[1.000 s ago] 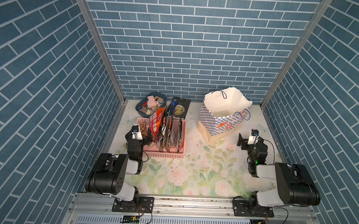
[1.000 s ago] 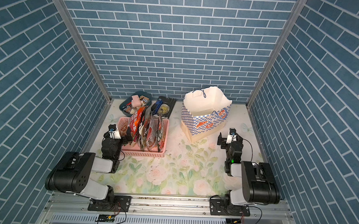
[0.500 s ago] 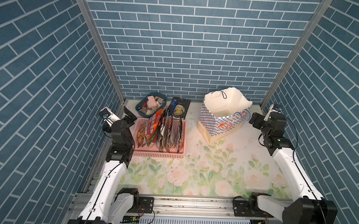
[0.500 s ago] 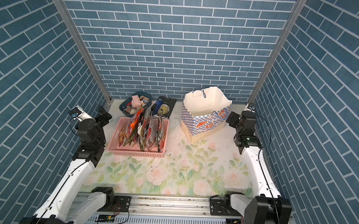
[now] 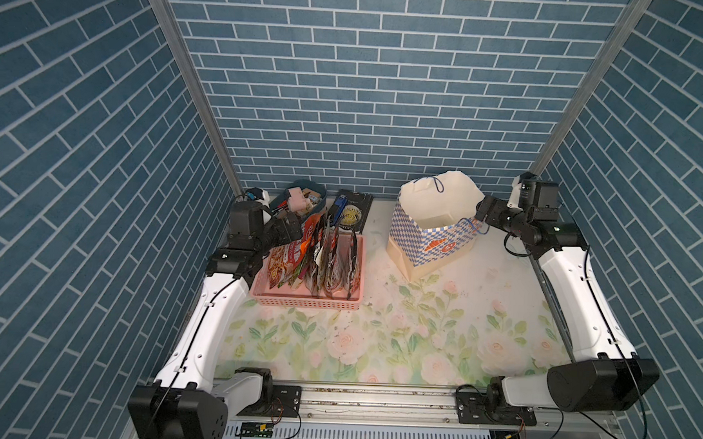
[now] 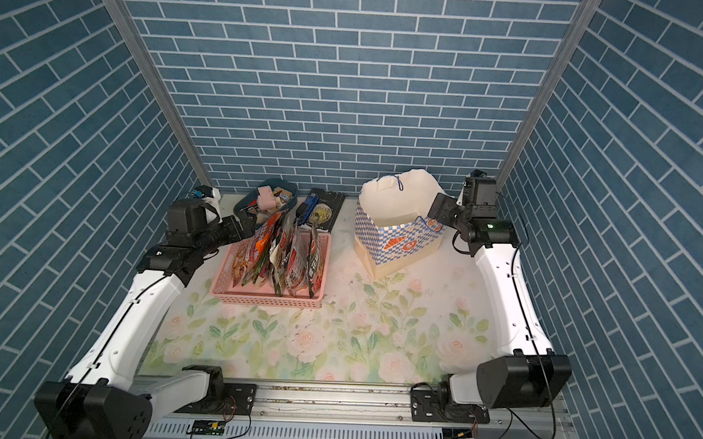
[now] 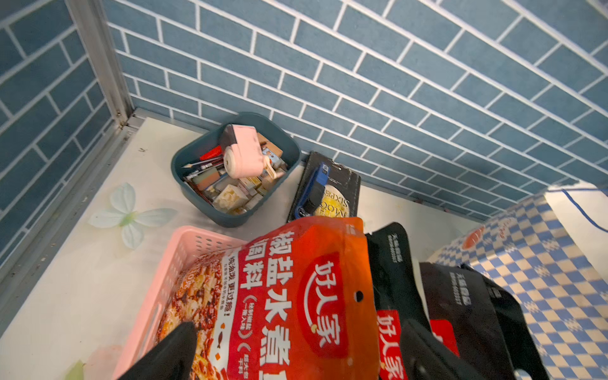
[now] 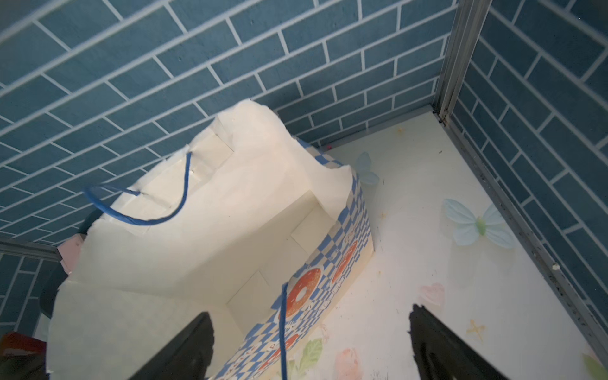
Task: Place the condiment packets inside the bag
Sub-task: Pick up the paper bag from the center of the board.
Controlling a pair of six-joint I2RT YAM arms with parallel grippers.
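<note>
Condiment packets (image 5: 323, 264) stand on edge in a pink perforated basket (image 5: 305, 304) on the left of the floral table (image 5: 397, 345). The left end effector (image 7: 296, 348) is at the basket's far left, jaws wide apart on either side of the red-orange packet (image 7: 296, 279); contact cannot be told. The paper bag (image 5: 430, 240) stands open at the far right. The right end effector (image 8: 312, 335) is at its right rim, jaws apart, with a blue cord handle (image 8: 283, 329) between them. A dark blue tub (image 5: 320, 203) and a black book (image 5: 362, 208) lie beyond the basket.
</note>
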